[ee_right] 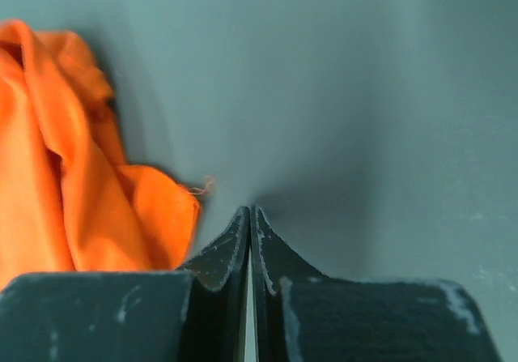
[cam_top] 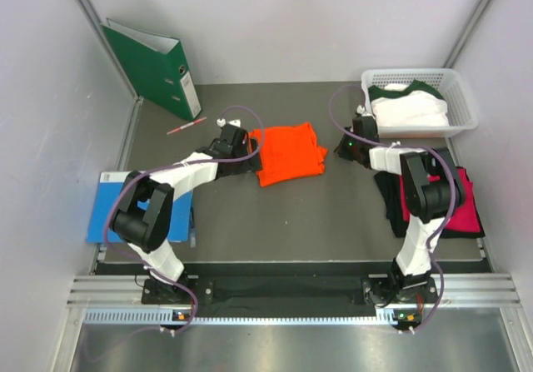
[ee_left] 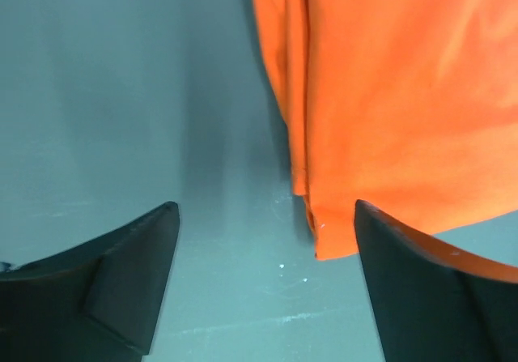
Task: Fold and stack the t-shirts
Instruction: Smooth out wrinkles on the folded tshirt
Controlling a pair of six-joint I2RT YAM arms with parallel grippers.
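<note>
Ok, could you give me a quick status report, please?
Left hand open, at corner of orange t-shirt. Right hand shut, empty, at its other side. Nothing blocking either.

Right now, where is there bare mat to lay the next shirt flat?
Widest: the mat between the orange shirt and the near edge. Narrower strip beyond that shirt, between green binder and basket. Right side is crowded: black shirt, magenta shirt.

light: even, bright overhead | shadows: soft, short | glare: none | wrist views: soft-focused up close
</note>
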